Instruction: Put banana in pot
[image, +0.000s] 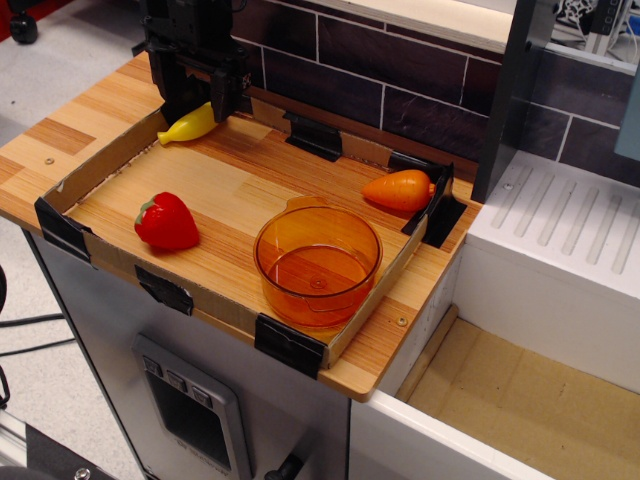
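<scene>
1. Orange and translucent, the pot (317, 263) sits nearest, at about five o'clock in the tray (105, 160), with nothing in it.
2. Strawberry (166, 221) lies at eight o'clock, carrot (399, 189) at two; neither is mine to move.
3. Farthest, at eleven o'clock, the banana (188, 125) lies in the tray's back corner.
4. My pincer (203, 102) stands over it, fingers apart and straddling it, nothing clamped. I judge this the reach step; next I should settle lower and close squarely.

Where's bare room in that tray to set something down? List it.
Bare wood runs between the strawberry and the carrot, behind the pot. The back-left corner is crowded: the gripper stands over the banana. The pot fills the front-right corner.
</scene>
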